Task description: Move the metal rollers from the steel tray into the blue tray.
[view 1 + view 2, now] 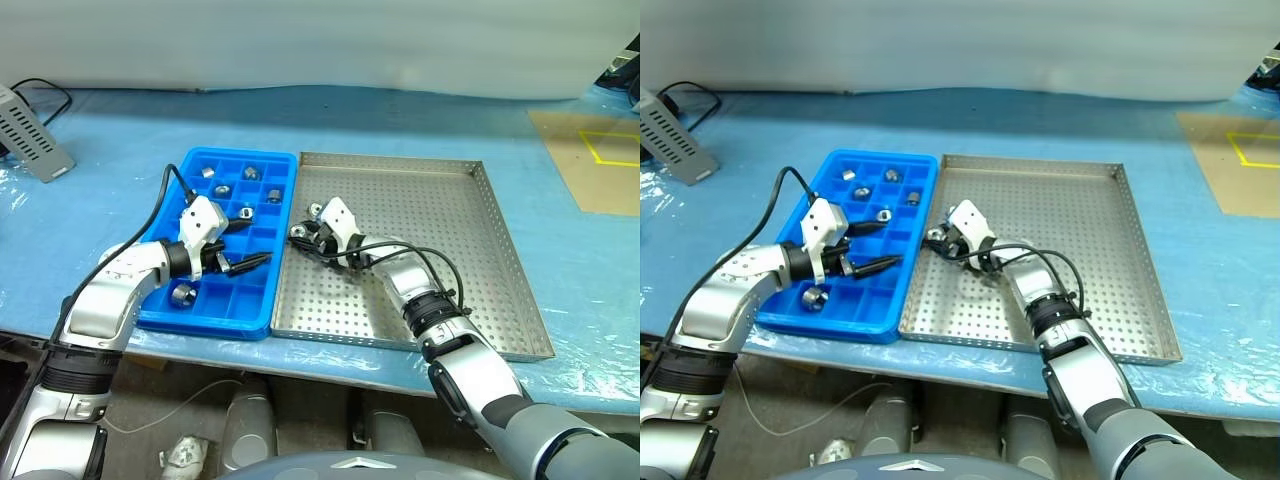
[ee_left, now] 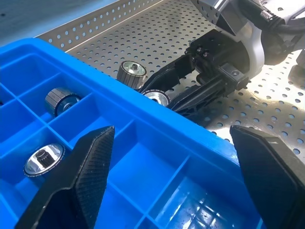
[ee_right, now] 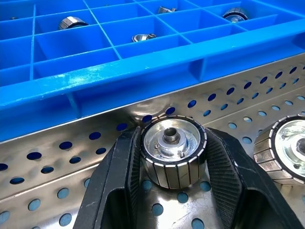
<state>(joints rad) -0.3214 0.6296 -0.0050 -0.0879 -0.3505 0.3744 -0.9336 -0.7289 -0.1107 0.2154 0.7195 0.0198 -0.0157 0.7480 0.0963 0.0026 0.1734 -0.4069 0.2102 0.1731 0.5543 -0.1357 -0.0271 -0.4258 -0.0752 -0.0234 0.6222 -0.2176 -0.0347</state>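
My right gripper [image 3: 172,157] has both fingers pressed against a roller [image 3: 172,151], a stubby silver cylinder with a ribbed side and a dark hub. It sits on the steel tray [image 3: 57,188], just beside the rim next to the blue tray [image 3: 95,76]. A second roller [image 3: 286,150] lies close by. My left gripper [image 1: 245,245] hangs wide open, holding nothing, over the blue tray's compartments, several of which hold rollers.

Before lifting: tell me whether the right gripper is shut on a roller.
Shut on it: the right gripper has both fingers pressed against a metal roller's sides, on the steel tray.
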